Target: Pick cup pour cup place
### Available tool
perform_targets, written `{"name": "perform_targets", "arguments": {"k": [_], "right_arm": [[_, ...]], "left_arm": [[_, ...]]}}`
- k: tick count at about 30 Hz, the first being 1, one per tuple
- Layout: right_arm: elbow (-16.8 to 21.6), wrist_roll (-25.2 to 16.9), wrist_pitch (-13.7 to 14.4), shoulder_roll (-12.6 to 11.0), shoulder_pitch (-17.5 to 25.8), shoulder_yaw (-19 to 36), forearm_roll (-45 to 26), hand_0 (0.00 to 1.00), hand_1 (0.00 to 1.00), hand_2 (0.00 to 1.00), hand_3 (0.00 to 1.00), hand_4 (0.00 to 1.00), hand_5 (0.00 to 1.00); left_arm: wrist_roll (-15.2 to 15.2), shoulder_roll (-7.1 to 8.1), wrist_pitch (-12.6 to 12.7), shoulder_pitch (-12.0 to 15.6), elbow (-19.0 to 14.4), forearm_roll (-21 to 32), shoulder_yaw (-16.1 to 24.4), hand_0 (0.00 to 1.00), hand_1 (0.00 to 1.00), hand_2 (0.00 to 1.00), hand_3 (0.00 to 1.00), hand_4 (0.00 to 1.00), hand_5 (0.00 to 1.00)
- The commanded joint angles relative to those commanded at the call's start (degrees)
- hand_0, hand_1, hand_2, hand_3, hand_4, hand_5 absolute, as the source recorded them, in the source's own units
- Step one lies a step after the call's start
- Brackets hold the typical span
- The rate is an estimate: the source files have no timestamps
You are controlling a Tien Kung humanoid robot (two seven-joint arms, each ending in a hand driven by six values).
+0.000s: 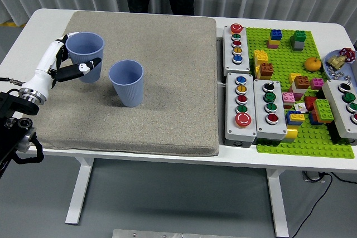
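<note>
My left hand grasps the held cup upright over the grey mat, just left of the standing cup, apart.

The left arm was extended in from the lower left edge, forearm angled up and to the right. The left hand was held upright, and its fingers were wrapped around a blue cup, thumb in front.
</note>
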State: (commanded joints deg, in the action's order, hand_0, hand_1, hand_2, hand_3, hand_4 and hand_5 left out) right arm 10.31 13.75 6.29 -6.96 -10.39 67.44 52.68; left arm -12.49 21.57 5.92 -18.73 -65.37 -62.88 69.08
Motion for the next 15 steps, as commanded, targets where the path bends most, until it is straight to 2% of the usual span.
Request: {"name": "perform_targets", "arguments": {"k": [1, 4, 5, 8, 10, 15], "right_arm": [[0.0, 0.0, 0.0, 0.0, 0.0, 0.0, 0.1, 0.746, 0.716, 0.734, 0.635, 0.183, 0.419], [0.0, 0.0, -0.1, 0.1, -0.1, 0.1, 0.3, 0.746, 0.716, 0.734, 0.635, 0.183, 0.419], [0.0, 0.0, -0.1, 0.1, -0.1, 0.1, 0.4, 0.746, 0.716, 0.734, 0.635, 0.183, 0.419], [0.0, 0.0, -0.1, 0.1, -0.2, 0.1, 0.4, 0.746, 0.716, 0.734, 0.635, 0.183, 0.419], [0.0, 0.0, 0.0, 0.1, -0.3, 0.2, 0.4, 0.746, 0.716, 0.733, 0.635, 0.183, 0.416], [0.0, 0.0, -0.1, 0.2, -0.5, 0.2, 0.5, 0.746, 0.716, 0.734, 0.635, 0.182, 0.416]], "left_arm": [[-0.2, -1.14, 0.7, 0.0, 0.9, 2.6, 1.0, 0.484, 0.508, 0.553, 0.565, 0.608, 0.002], [-1.1, -3.08, 1.7, 0.0, 2.3, 9.5, 2.2, 0.491, 0.513, 0.556, 0.563, 0.610, 0.002], [-1.7, -3.80, 2.7, 0.0, 2.8, 10.0, 2.5, 0.491, 0.513, 0.556, 0.563, 0.610, 0.002], [-3.3, -4.81, 4.7, 0.1, 4.0, 9.8, 2.2, 0.491, 0.513, 0.556, 0.563, 0.610, 0.002], [-4.3, -5.27, 6.4, 0.2, 4.6, 7.5, 1.8, 0.495, 0.523, 0.559, 0.564, 0.611, 0.002], [-7.6, -7.22, 12.6, 0.8, 4.8, 1.8, 2.0, 0.495, 0.535, 0.561, 0.564, 0.614, 0.002]]}}
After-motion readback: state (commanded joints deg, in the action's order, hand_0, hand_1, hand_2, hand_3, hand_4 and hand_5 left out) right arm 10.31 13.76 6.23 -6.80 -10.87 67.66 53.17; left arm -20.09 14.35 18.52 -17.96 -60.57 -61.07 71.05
